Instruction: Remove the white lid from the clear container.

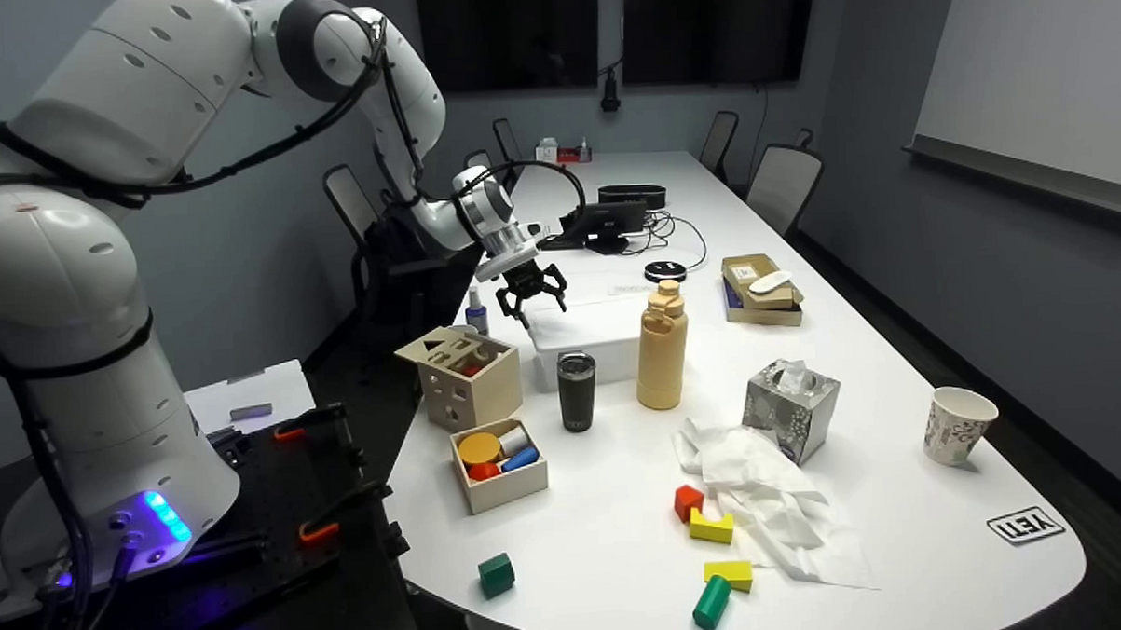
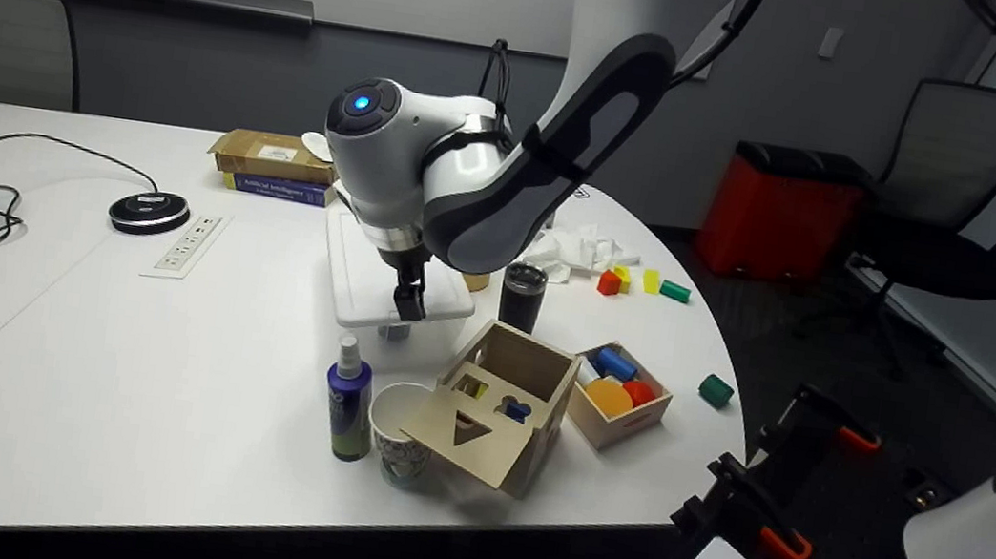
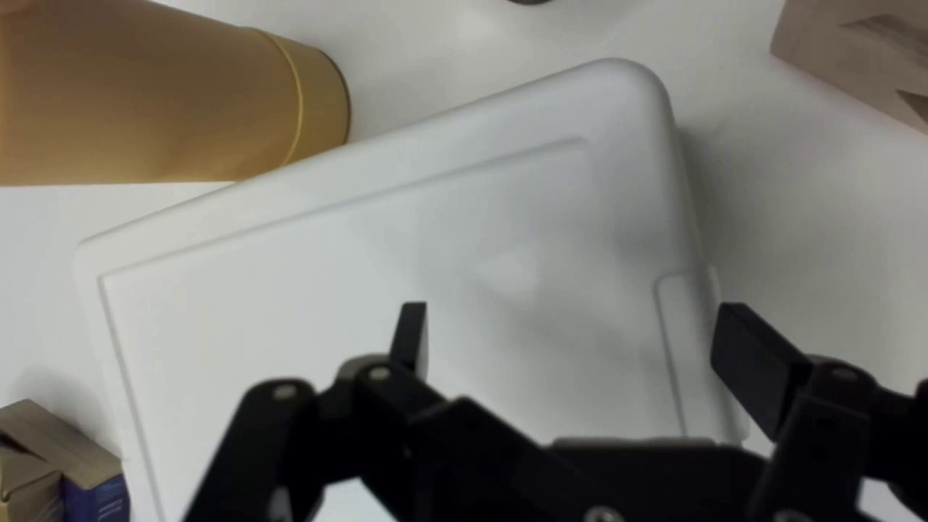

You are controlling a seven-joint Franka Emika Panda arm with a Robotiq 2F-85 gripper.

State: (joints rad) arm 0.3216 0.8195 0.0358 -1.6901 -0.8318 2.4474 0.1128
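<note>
Wrist view: white lid (image 3: 348,290), round-cornered with a shallow inset line; in both exterior views it tops the clear container (image 1: 613,362) on the desk (image 2: 151,426). The arched arm (image 1: 179,76) points its hand (image 3: 580,344) down, fingers (image 3: 410,341) spread, one over the lid, one past its edge.
</note>
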